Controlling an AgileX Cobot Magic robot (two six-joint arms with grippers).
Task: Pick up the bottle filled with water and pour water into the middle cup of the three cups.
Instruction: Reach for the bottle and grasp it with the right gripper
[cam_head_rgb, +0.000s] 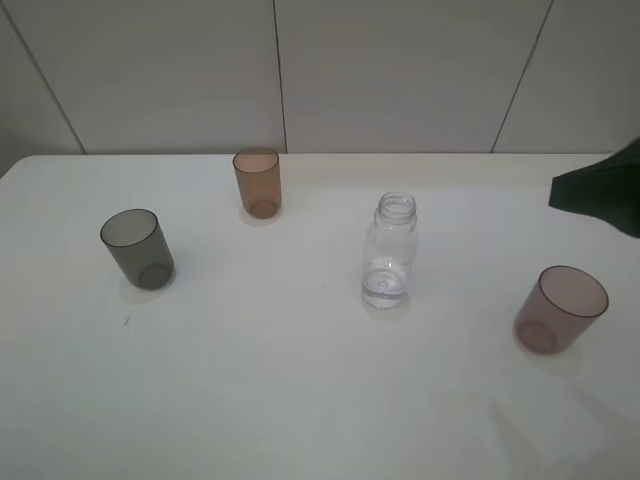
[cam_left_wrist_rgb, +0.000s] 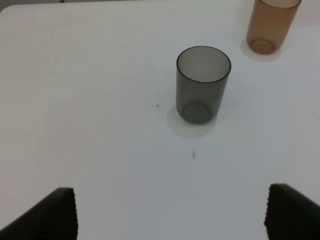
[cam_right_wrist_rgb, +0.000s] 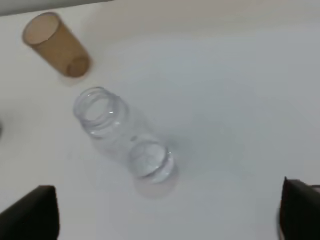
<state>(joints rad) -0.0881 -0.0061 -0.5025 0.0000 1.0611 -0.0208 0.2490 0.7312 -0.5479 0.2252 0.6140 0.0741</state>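
The clear capless bottle (cam_head_rgb: 390, 250) stands upright mid-table; in the right wrist view (cam_right_wrist_rgb: 122, 137) it lies ahead of my right gripper (cam_right_wrist_rgb: 165, 215), which is open, empty and well short of it. That gripper shows as a dark shape (cam_head_rgb: 592, 195) at the right edge of the high view. The orange-brown middle cup (cam_head_rgb: 257, 182) stands at the back, the smoky grey cup (cam_head_rgb: 137, 248) at the left and the pinkish-mauve cup (cam_head_rgb: 560, 308) at the right. My left gripper (cam_left_wrist_rgb: 170, 215) is open and empty, with the grey cup (cam_left_wrist_rgb: 202, 85) and orange cup (cam_left_wrist_rgb: 270, 25) ahead of it.
The white table (cam_head_rgb: 300, 400) runs back to a tiled wall (cam_head_rgb: 400, 70). A small dark speck (cam_head_rgb: 126, 321) marks the table in front of the grey cup. The left arm is out of the high view.
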